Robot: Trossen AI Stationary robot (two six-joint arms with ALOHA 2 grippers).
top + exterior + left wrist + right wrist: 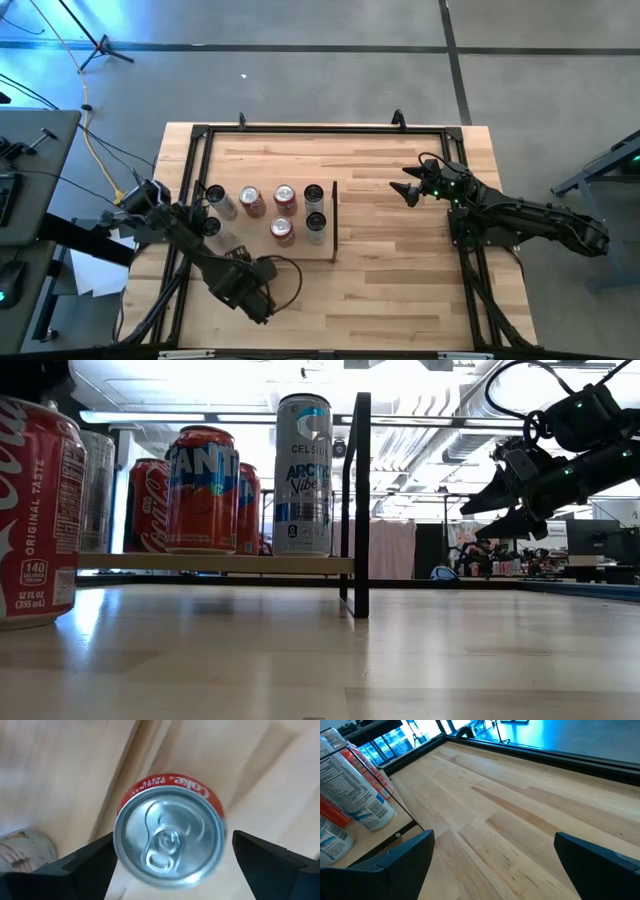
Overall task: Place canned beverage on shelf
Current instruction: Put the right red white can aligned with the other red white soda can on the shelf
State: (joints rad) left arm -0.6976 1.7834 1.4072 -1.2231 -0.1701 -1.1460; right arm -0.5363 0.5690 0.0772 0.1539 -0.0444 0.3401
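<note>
In the left wrist view the red cola can (169, 827) stands upright between the left gripper (172, 865) fingers (75, 870), which are spread wide, a gap showing only on the right side. From above, it is just in front of the shelf, left of centre. The right gripper (409, 188) hovers spread and empty over the bench (400, 290), upper right.

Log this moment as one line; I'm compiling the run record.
left gripper: open, fingers either side of red aluminium Coca-Cola can | right gripper: open, above bare table | pale-wood shelf: holds several cans
</note>
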